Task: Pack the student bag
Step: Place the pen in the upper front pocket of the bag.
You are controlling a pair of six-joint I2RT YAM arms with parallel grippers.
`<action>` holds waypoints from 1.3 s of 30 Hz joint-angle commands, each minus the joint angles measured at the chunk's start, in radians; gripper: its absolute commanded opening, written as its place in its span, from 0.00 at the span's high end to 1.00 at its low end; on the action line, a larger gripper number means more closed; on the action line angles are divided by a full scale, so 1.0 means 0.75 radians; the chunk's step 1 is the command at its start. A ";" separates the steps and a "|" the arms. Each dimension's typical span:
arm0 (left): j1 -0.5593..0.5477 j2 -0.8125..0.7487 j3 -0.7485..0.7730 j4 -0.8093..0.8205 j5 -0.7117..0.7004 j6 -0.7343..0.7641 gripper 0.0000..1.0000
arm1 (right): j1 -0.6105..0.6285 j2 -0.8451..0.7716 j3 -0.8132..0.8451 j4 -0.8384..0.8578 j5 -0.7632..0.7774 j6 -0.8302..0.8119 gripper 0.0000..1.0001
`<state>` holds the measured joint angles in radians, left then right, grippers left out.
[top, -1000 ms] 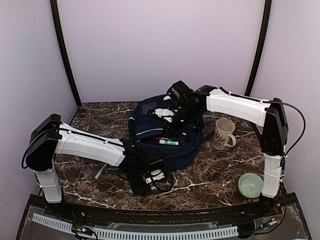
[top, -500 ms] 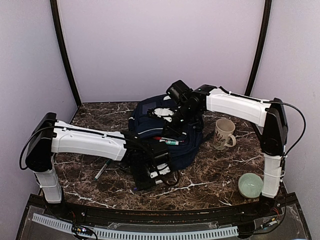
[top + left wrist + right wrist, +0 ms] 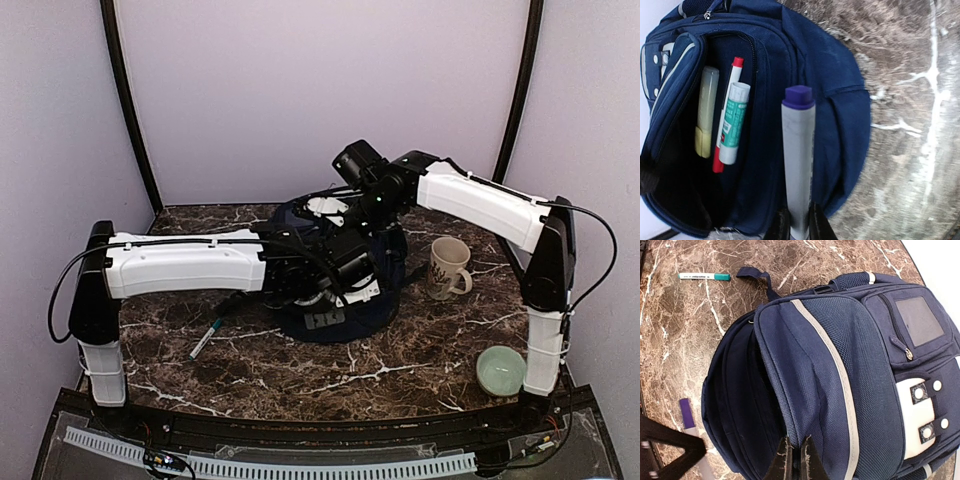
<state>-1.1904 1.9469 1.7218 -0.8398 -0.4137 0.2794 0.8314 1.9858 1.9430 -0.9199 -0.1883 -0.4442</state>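
Observation:
The navy student bag [image 3: 345, 318] lies mid-table with its front pocket held open. My right gripper [image 3: 350, 222] is shut on the edge of the pocket flap [image 3: 795, 452] and holds it up. My left gripper [image 3: 799, 220] is shut on a grey marker with a purple cap [image 3: 798, 150], held just above the open pocket. Inside the pocket lie a yellow highlighter [image 3: 706, 112], a red pen [image 3: 724, 127] and a green-and-white glue stick [image 3: 733, 122]. The marker's purple cap also shows in the right wrist view [image 3: 686, 413].
A green-capped marker [image 3: 205, 338] lies on the marble table left of the bag; it also shows in the right wrist view [image 3: 704, 276]. A beige mug [image 3: 448, 266] stands right of the bag. A pale green bowl [image 3: 500, 370] sits at the front right.
My left arm has swung from the near table up and right over the bag, carrying the purple-capped marker. My right gripper has lifted the pocket flap higher.

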 commanded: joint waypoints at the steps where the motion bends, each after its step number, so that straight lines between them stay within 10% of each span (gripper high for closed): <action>1: 0.050 0.060 0.039 0.077 -0.163 0.195 0.97 | 0.023 -0.038 0.092 0.030 -0.046 -0.011 1.00; 39: 0.255 0.299 0.074 0.544 -0.202 0.679 0.92 | 0.026 -0.044 0.093 0.024 -0.085 0.002 1.00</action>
<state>-1.0599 2.1262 1.7653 -0.5117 -0.5335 0.7490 0.8227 1.9862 1.9617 -0.9283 -0.1650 -0.4507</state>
